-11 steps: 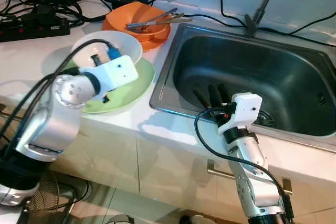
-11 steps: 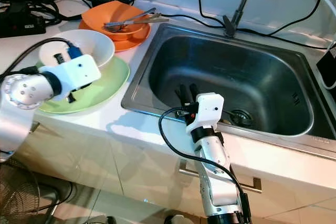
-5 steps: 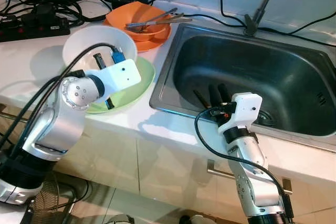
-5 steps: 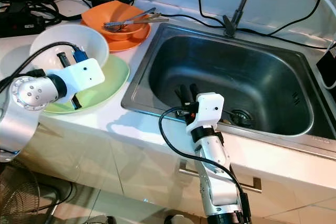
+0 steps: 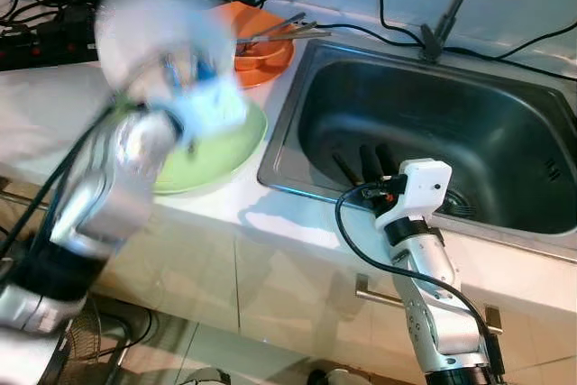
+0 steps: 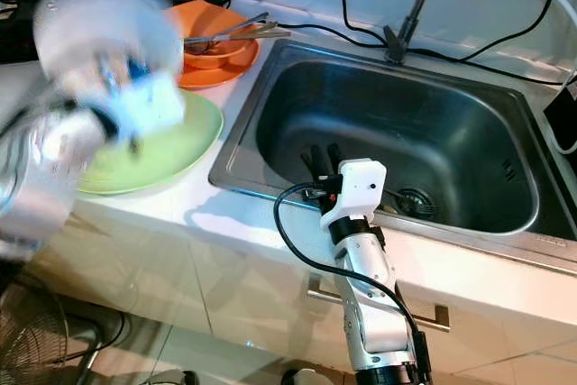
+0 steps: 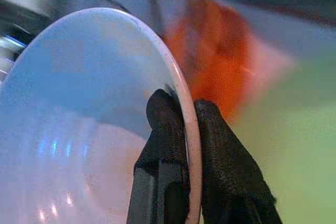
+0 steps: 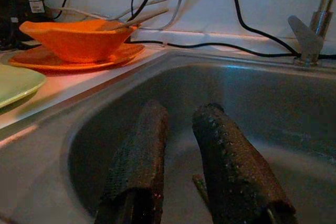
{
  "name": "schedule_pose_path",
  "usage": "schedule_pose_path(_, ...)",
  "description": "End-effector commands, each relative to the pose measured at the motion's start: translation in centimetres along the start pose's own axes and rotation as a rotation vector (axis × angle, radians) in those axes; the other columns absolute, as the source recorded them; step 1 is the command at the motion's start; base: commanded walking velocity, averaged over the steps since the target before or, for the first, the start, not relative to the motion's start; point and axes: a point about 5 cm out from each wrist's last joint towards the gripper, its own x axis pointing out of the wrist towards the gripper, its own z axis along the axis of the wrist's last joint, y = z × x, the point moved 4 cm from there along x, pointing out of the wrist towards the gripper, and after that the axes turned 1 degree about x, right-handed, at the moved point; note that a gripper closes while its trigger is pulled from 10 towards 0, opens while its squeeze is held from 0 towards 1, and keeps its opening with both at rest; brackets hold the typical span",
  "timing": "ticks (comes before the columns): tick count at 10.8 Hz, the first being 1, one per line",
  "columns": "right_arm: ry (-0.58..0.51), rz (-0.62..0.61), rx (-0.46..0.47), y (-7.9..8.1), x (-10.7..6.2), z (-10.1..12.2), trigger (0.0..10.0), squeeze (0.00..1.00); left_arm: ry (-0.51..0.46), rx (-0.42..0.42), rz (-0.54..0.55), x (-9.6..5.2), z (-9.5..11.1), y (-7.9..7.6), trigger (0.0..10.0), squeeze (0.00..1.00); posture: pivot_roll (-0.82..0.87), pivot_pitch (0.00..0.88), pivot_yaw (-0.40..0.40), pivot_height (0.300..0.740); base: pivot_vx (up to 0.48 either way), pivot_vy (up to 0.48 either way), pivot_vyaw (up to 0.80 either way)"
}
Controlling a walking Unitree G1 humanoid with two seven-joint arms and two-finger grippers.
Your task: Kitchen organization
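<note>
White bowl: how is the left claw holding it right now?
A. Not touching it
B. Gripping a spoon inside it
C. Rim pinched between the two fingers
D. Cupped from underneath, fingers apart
C. In the left wrist view the left claw has one black finger inside and one outside the white bowl, closed on its thin rim; the bowl is lifted, blurred, above the green plate.

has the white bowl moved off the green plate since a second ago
Yes. The left gripper, clamped on its rim, has lifted the white bowl off the green plate and swung it back toward the orange bowl; it is motion-blurred.
</note>
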Motion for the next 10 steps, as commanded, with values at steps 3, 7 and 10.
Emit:
schedule_pose_path(3, 0.051, -0.032, -0.001, -0.9, 0.0, -0.9, 10.0, 0.00, -0.232, 0.016, 0.144, -0.1, 5.2, 1.7, 10.0, 0.00, 0.05, 0.085, -0.081, 0.740, 0.000, 0.000, 0.00)
schedule_pose_path(7, -0.104, -0.130, 0.076, -4.4, 3.7, 5.6, 10.0, 1.00, -0.464, -0.021, 0.000, -0.4, 10.3, -3.2, 10.0, 0.00, 0.03, 0.074, -0.077, 0.740, 0.000, 0.000, 0.00)
schedule_pose_path(10, -0.192, -0.128, 0.171, -5.5, 5.4, 10.4, 10.0, 1.00, -0.497, -0.004, -0.052, -0.1, 10.9, -4.5, 10.0, 0.00, 0.03, 0.062, -0.077, 0.740, 0.000, 0.000, 0.00)
